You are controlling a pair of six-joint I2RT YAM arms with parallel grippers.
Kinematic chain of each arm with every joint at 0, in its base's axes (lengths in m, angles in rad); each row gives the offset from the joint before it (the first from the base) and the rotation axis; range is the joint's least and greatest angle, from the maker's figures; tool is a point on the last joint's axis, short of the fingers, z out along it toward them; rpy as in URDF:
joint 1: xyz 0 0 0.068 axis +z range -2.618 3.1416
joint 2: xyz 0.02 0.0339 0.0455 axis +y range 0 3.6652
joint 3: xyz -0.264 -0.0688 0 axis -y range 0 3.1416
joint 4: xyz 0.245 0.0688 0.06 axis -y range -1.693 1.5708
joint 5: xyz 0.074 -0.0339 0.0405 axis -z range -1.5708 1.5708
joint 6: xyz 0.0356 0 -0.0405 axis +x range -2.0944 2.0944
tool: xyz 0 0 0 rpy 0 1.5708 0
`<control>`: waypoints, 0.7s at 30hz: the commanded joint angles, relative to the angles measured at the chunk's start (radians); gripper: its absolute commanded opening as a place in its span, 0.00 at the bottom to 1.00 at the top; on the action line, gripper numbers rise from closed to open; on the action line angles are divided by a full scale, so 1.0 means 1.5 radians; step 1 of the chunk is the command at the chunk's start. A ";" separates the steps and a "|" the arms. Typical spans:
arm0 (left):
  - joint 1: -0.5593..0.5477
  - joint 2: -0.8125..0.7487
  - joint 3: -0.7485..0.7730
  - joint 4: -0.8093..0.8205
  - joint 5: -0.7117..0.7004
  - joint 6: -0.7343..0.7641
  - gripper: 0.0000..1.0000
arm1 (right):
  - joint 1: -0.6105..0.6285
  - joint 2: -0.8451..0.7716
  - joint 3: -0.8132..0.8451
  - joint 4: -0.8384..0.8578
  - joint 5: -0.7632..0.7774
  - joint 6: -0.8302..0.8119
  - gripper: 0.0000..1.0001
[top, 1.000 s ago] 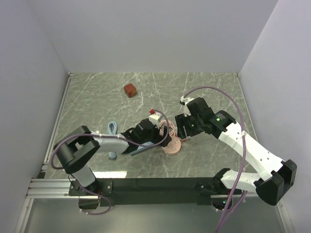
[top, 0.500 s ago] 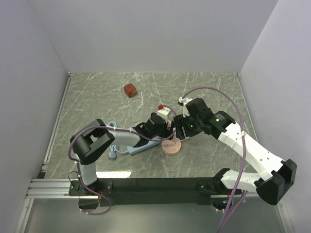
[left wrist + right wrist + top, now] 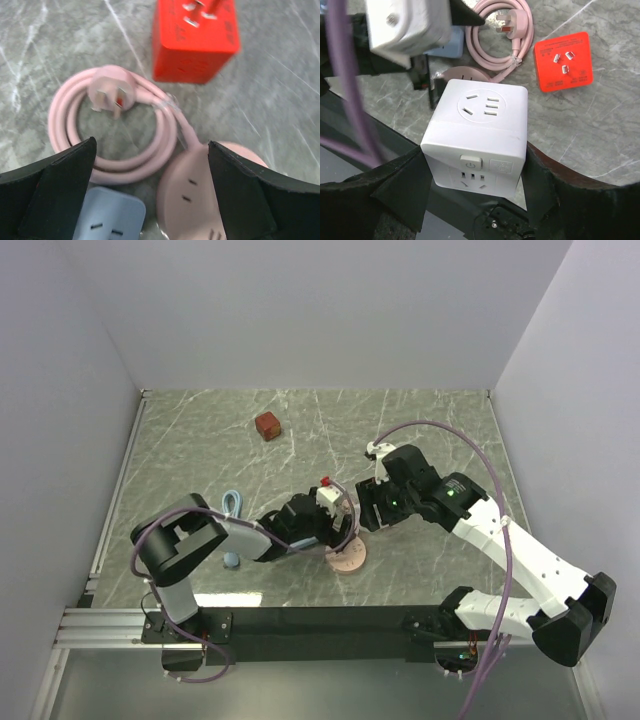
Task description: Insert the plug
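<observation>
The plug [image 3: 195, 40], a bright red cube, lies on the table with its metal prongs up, beyond my left gripper's reach in the left wrist view. It also shows in the right wrist view [image 3: 563, 61], right of the pink cable. My left gripper [image 3: 150, 172] [image 3: 325, 525] hangs open over a coiled pink cable [image 3: 115, 130] and a round pink socket [image 3: 200, 195], holding nothing. The end of a light blue power strip [image 3: 107, 220] lies under its left finger. My right gripper [image 3: 475, 170] [image 3: 368, 508] is shut on a white socket cube [image 3: 475, 130], held off the table.
A darker brownish-red cube [image 3: 267, 425] sits alone at the back of the marble table. A light blue cable [image 3: 232, 505] loops behind the left arm. The round pink socket [image 3: 350, 558] lies close between both grippers. Grey walls enclose the table.
My left gripper swung right and away over the pink cable, then drew back nearer, still open. My right gripper with the white cube barely shifted.
</observation>
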 commanded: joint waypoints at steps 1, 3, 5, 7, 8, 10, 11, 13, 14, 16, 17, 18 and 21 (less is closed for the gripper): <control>-0.013 -0.047 -0.037 0.054 0.051 0.043 0.99 | 0.005 -0.016 0.004 0.033 0.015 0.003 0.00; -0.022 -0.069 -0.049 0.062 0.070 0.058 0.99 | 0.007 -0.016 0.006 0.035 0.016 0.002 0.00; -0.030 -0.084 -0.067 0.075 0.084 0.072 0.99 | 0.009 -0.011 0.012 0.033 0.015 0.001 0.00; -0.034 -0.096 -0.082 0.071 0.101 0.083 0.99 | 0.012 -0.004 0.018 0.031 0.015 0.001 0.00; -0.034 -0.099 -0.089 0.074 0.107 0.088 0.99 | 0.015 -0.002 0.019 0.031 0.015 0.000 0.00; -0.037 -0.115 -0.110 0.087 0.128 0.097 0.99 | 0.019 0.006 0.023 0.030 0.015 0.000 0.00; -0.039 -0.118 -0.115 0.085 0.139 0.099 0.99 | 0.021 0.008 0.024 0.030 0.014 -0.001 0.00; -0.053 -0.120 -0.116 0.076 0.129 0.109 1.00 | 0.025 0.014 0.030 0.028 0.014 -0.001 0.00; -0.060 -0.120 -0.117 0.063 0.117 0.115 0.99 | 0.026 0.017 0.032 0.028 0.015 -0.002 0.00; -0.082 -0.115 -0.125 0.071 0.082 0.123 0.99 | 0.028 0.018 0.035 0.027 0.019 -0.002 0.00; -0.087 -0.114 -0.127 0.082 0.080 0.123 0.99 | 0.028 0.017 0.035 0.027 0.019 -0.003 0.00; -0.093 -0.114 -0.130 0.085 0.074 0.125 0.99 | 0.028 0.016 0.035 0.028 0.019 -0.003 0.00; -0.125 -0.106 -0.121 0.070 0.001 0.141 0.99 | 0.028 0.013 0.034 0.029 0.022 -0.003 0.00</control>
